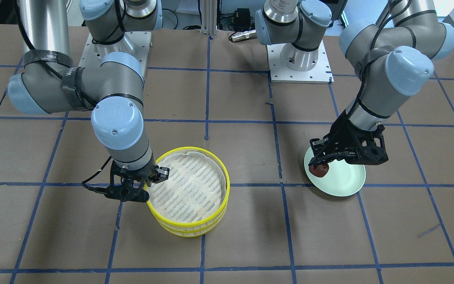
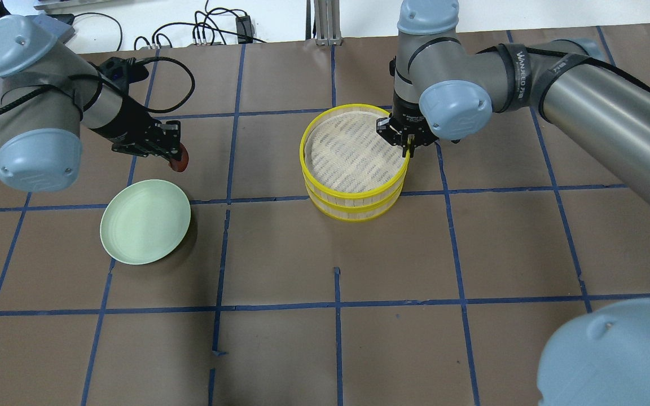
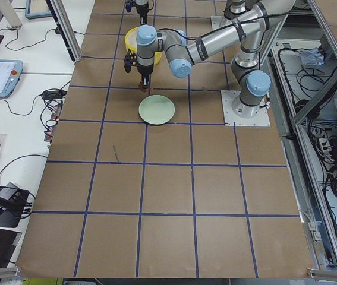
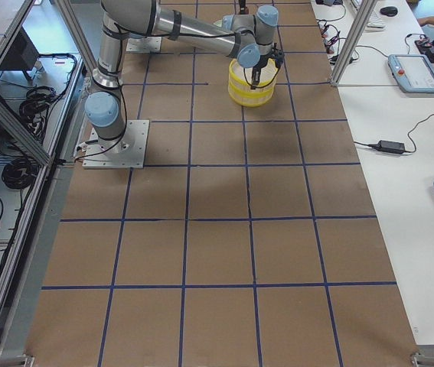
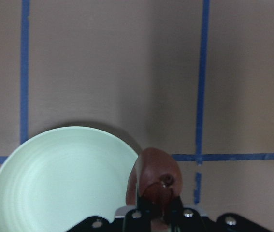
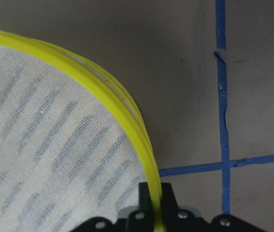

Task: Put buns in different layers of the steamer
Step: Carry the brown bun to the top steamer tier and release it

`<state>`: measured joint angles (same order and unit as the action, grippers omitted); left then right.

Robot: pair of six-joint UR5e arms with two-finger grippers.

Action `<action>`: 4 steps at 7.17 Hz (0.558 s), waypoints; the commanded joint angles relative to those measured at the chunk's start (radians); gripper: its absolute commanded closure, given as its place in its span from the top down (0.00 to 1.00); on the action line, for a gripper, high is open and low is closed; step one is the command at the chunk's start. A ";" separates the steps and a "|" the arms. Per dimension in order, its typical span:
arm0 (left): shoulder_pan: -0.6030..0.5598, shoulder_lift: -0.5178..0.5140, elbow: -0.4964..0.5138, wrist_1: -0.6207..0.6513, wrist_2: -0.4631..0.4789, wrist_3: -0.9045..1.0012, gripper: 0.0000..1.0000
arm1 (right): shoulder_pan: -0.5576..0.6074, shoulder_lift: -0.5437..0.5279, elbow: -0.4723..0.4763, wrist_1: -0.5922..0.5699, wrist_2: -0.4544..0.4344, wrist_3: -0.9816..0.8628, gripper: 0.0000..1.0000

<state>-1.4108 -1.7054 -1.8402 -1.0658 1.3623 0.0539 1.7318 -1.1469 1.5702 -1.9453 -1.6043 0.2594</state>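
Note:
My left gripper [image 2: 176,155] is shut on the reddish-brown bun [image 2: 180,162] and holds it in the air by the edge of the pale green plate [image 2: 144,221]. The bun also shows in the left wrist view [image 5: 156,178] and the front view [image 1: 320,170]. The two yellow-rimmed steamer layers are stacked, the top one [image 2: 353,193] on the lower one [image 2: 353,212]. My right gripper [image 2: 407,144] is shut on the top layer's rim [image 6: 127,121], on the robot's right side of it. The top liner cloth [image 6: 40,159] is bare. The white bun is not in view.
The plate [image 1: 343,179] is bare and lies on the robot's left part of the brown paper table with blue tape lines. The steamer stack [image 1: 189,221] stands near the middle. The arm bases and cables are at the robot's edge.

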 commanded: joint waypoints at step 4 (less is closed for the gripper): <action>-0.271 -0.036 0.099 0.042 -0.144 -0.504 0.11 | -0.113 -0.121 -0.065 0.119 -0.002 -0.195 0.71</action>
<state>-1.6042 -1.7267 -1.7609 -1.0456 1.2354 -0.3258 1.6827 -1.2062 1.5370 -1.9067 -1.6067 0.1684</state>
